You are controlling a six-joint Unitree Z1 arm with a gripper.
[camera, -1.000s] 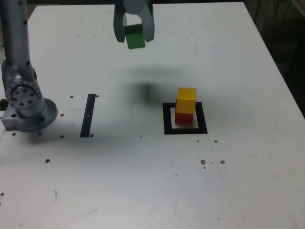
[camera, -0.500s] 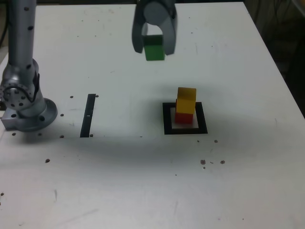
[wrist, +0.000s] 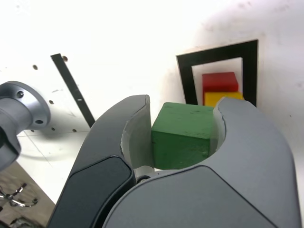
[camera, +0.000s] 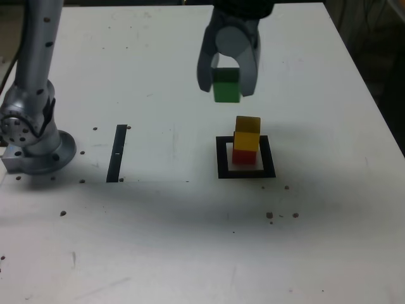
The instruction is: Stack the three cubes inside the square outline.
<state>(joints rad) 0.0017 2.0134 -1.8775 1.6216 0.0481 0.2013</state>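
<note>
Three cubes are seen. The pincer [camera: 226, 81] is closed on one green cube [camera: 226, 86], held in the air. Below it, slightly to the exterior view's right, one yellow cube [camera: 247, 131] sits on one red cube [camera: 244, 156] inside the single square outline [camera: 221, 158].

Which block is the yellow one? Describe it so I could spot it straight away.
Start at the white table and find the thick black square outline on it, toward the exterior view's right. Two blocks are stacked inside; the yellow cube is the top one, sitting on the red cube. The only other block, the green cube, hangs in the pincer.
</note>
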